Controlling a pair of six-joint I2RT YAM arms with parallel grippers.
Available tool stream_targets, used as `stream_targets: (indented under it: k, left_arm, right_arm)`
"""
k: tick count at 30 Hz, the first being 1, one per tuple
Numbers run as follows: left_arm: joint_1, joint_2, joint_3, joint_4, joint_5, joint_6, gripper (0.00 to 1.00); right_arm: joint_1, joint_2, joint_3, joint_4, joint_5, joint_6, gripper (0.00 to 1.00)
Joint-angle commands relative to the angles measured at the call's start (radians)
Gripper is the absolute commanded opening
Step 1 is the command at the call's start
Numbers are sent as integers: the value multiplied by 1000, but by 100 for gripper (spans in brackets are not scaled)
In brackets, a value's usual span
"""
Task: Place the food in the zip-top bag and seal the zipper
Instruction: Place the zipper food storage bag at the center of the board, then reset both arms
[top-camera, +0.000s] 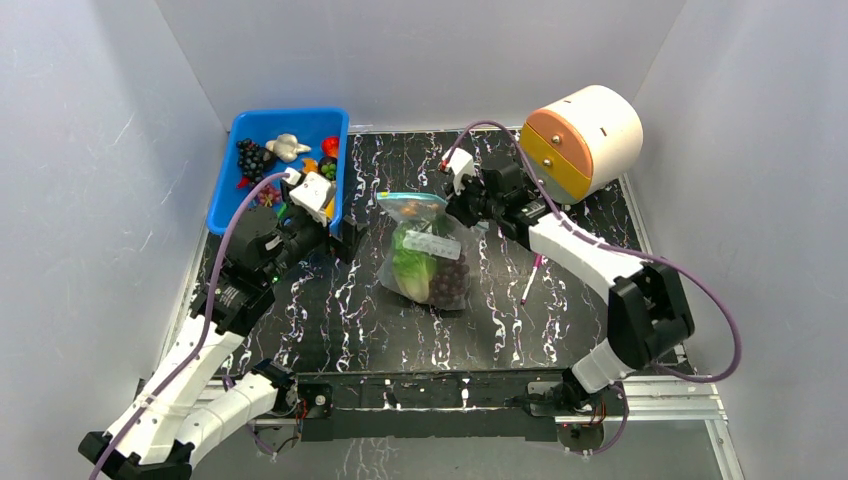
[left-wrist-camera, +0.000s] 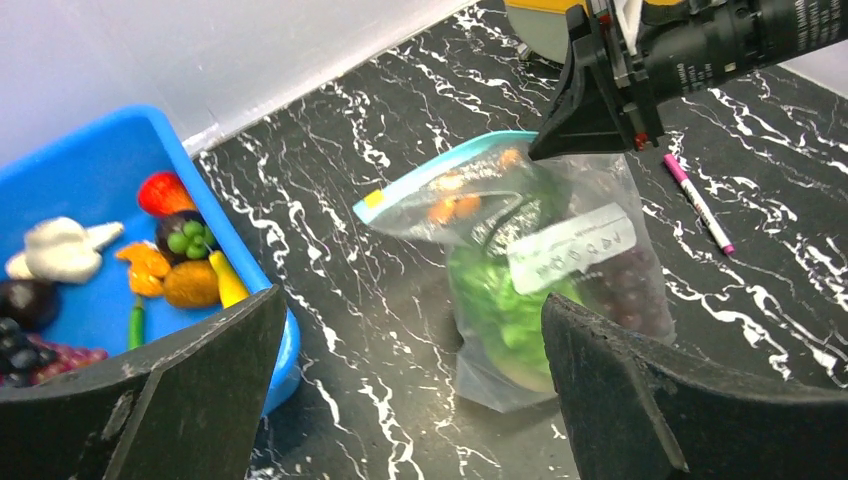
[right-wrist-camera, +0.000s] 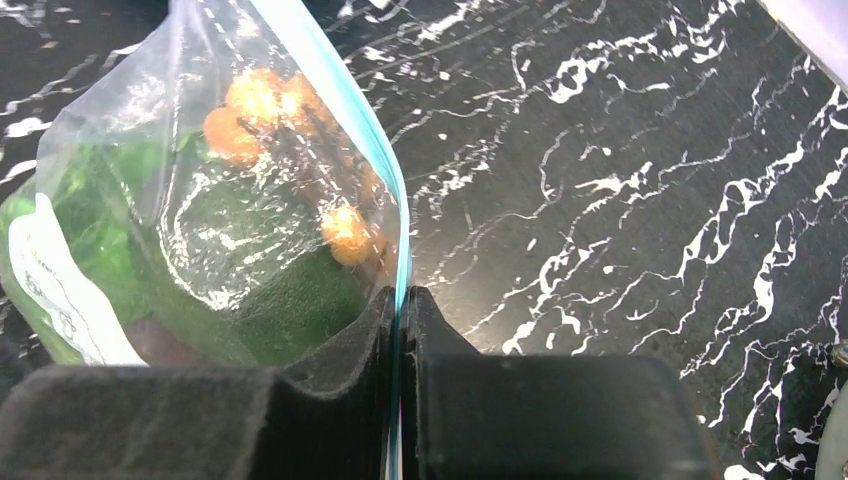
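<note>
The clear zip-top bag (top-camera: 425, 250) lies in the middle of the black marbled table, holding a green lettuce head (top-camera: 410, 268), a dark grape bunch (top-camera: 450, 280) and small orange pieces (right-wrist-camera: 252, 110). Its teal zipper (right-wrist-camera: 385, 175) runs along the far mouth edge. My right gripper (right-wrist-camera: 400, 300) is shut on the zipper at the bag's right end; it also shows in the top view (top-camera: 458, 205). My left gripper (left-wrist-camera: 410, 400) is open and empty, left of the bag and beside the blue bin; it also shows in the top view (top-camera: 345, 238).
A rigid blue bin (top-camera: 225, 185) at the back left holds several more toy foods. An orange-and-white cylinder (top-camera: 585, 140) stands at the back right. A pink pen (top-camera: 530, 278) lies right of the bag.
</note>
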Motion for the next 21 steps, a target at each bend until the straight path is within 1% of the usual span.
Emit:
stream_targets:
  k: [1, 3, 7, 12, 15, 16, 17, 21]
  left_arm:
    - [2, -1, -12, 37, -76, -136, 98]
    - [2, 0, -27, 45, -87, -143, 98]
    - [2, 15, -11, 7, -146, -178, 98]
    - [2, 50, 10, -43, -208, -286, 98]
    - [2, 75, 29, -63, -245, -360, 98]
    - [2, 85, 42, -77, -264, -391, 98]
    - [3, 93, 58, -94, -286, -418, 98]
    - [2, 121, 107, -141, -327, -503, 98]
  right_arm:
    - [-38, 64, 115, 73, 6, -7, 7]
    - [-37, 80, 170, 29, -1, 21, 15]
    - [-37, 51, 190, -2, -20, 106, 40]
    - [-37, -72, 137, -27, 33, 260, 69]
    - [-38, -146, 146, -125, 78, 336, 83]
    - [-37, -169, 148, -145, 101, 372, 93]
    - [-37, -195, 149, -186, 119, 411, 97]
    - [-37, -307, 132, -279, 186, 565, 98]
